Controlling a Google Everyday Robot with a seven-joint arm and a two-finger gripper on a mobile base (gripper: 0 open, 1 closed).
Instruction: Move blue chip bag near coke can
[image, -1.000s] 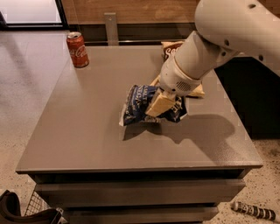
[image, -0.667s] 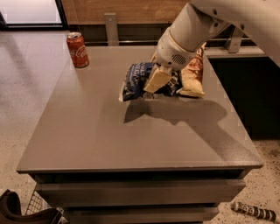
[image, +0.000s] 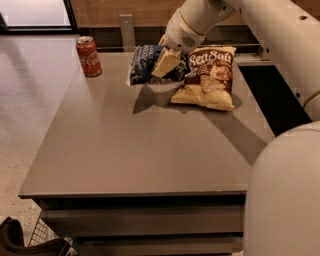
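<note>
The blue chip bag (image: 143, 65), navy foil with white lettering, hangs lifted above the far part of the table, casting a shadow below it. My gripper (image: 165, 62) is shut on the bag's right side, with a cream fingertip (image: 163, 63) across its front. The coke can (image: 88, 56), red with a silver top, stands upright at the table's far left corner, a short way left of the bag.
A yellow-and-brown "Sea Salt" bag (image: 207, 77) lies flat just right of the gripper. The grey table (image: 140, 150) stretches toward me. My white arm (image: 280, 55) fills the right side. A wire basket (image: 40, 240) sits on the floor at lower left.
The gripper has carried the blue chip bag up and toward the far left, from the table's middle to near the coke can. The Sea Salt bag is now uncovered.
</note>
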